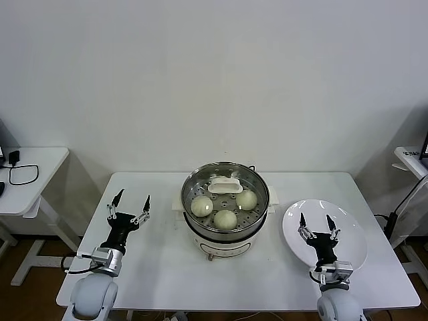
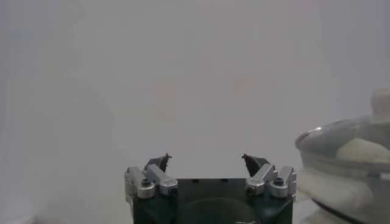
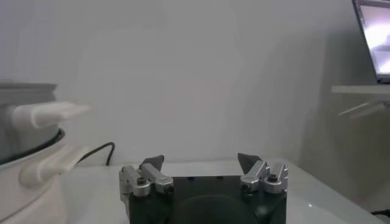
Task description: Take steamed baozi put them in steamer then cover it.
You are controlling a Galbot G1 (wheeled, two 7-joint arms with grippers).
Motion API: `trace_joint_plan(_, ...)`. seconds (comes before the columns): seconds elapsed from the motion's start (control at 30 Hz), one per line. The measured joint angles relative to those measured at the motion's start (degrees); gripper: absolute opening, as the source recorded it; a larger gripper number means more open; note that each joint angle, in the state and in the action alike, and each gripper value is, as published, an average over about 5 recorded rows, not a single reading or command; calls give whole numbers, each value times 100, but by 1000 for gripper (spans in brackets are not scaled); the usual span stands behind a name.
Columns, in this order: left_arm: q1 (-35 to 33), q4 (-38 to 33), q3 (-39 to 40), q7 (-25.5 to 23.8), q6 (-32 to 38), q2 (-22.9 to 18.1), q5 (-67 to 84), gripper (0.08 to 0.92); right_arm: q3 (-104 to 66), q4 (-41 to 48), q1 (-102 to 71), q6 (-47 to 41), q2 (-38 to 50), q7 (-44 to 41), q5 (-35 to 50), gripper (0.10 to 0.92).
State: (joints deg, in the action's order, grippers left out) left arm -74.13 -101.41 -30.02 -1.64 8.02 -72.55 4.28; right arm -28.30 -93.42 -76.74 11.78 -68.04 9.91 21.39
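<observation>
While both hang empty, left claw and right claw gape wide.

Lab-like room — bare white wall, plain white tables.

A shiny steel pot is seen in the steamer, set on a smooth white plastic-looking base. The cover is of clear glass with a metal rim and a matt cream handle. The baozi look smooth and matt. The plate is glossy white. The table is smooth, matt white.
</observation>
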Motion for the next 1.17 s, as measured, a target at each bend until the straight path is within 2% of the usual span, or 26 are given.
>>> trace_joint_plan(1.17,-319,28,-45,-13,285,-4,-27,823,-65,-299,-313,7,-184,-137,-145,823)
